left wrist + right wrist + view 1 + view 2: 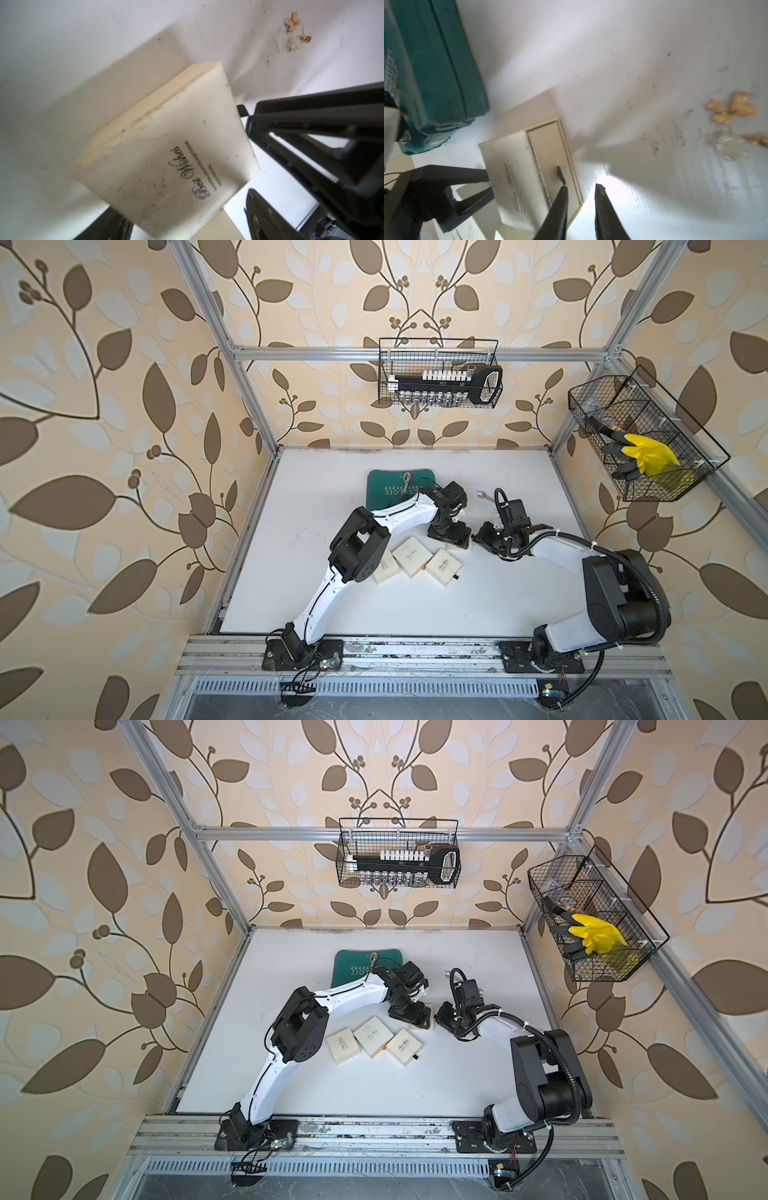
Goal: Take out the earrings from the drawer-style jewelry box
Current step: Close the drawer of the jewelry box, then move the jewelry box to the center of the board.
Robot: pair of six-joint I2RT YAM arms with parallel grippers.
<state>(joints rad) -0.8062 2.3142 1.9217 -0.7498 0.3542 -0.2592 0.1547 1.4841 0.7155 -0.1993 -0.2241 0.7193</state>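
My left gripper (187,209) (455,536) is open and straddles the drawer-style jewelry box (166,149) (517,166) (456,546), a cream box lettered "Best Wishes". A strip of table shows between one finger (261,209) and the box. The drawer (550,149) is shut. My right gripper (582,186) (478,537) is narrowly open with nothing between its fingers. One fingertip touches the drawer's black pull tab (560,173). The earrings (731,108) (293,21), small gold leaf-shaped pieces beside a clear bead, lie on the white table apart from the box.
Three more cream boxes (343,1046) (372,1038) (403,1048) lie in a row near the left arm's elbow. A green case (395,489) (429,66) sits at the back with a silver ratchet wrench (406,479) on it. Wire baskets (440,373) (640,435) hang on the frame.
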